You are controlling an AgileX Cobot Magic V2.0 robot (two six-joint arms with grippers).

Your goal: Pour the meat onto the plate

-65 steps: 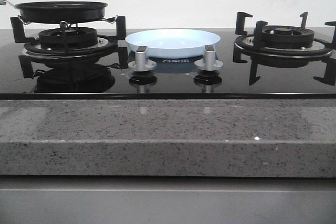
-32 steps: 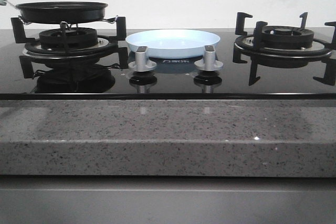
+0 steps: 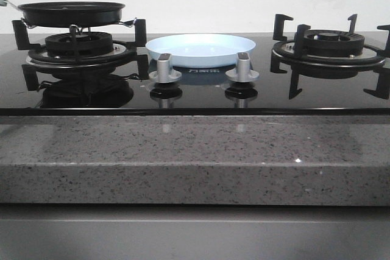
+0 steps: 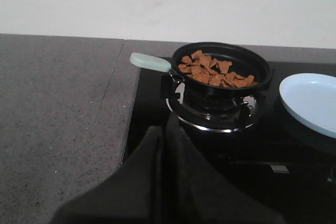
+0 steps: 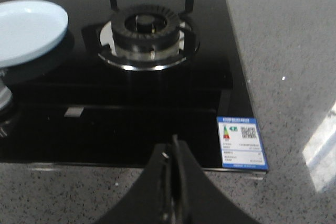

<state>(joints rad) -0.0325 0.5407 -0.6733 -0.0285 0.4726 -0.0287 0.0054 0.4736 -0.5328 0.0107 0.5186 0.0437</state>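
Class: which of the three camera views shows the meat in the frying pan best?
The left wrist view: it looks down into the black frying pan, showing the meat as golden-brown pieces. The front view sees the pan only side-on, its rim hiding the meat. The right wrist view shows neither.

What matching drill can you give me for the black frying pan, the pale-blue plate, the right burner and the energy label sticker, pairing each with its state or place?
Things:
1. black round frying pan
2. wide pale-blue round plate
3. right gas burner with black grate
4. blue-bordered energy label sticker

States or places:
A. nothing standing on it
B. stuck on a corner of the black glass hob
C. holds the golden-brown meat pieces
D. empty, between the two burners

Pairs: 1-C, 2-D, 3-A, 4-B
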